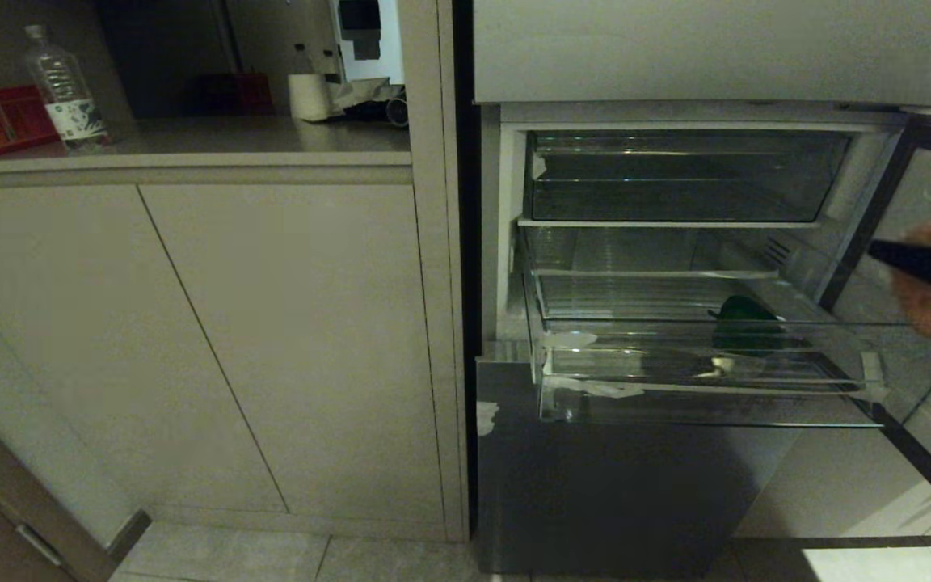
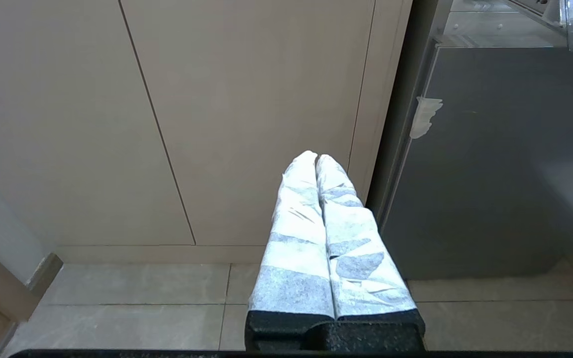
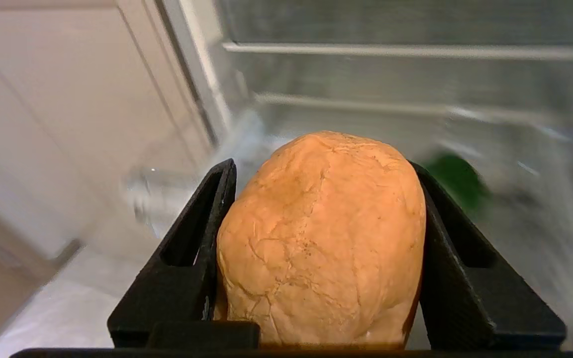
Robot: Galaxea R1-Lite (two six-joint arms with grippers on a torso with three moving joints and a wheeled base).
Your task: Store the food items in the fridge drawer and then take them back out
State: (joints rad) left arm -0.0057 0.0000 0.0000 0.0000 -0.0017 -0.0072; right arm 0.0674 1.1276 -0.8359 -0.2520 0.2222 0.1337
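Fridge drawer (image 1: 708,380): pulled out, clear bin exposed; you bring your load over its open top before lowering, clear of the front rim.
Right pincer (image 3: 316,223): at the right edge of the head view beside the drawer, half spread and clamped on both flanks of the potato (image 3: 321,238); you keep that squeeze until the potato is inside the bin.
Left pincer (image 2: 316,164): parked low before the cabinet, tips together, empty.
Green item (image 1: 744,323): already in the bin; you set down beside it, not on it.

Head and right wrist views share the fridge drawer (image 1: 708,380), perhaps blurred.
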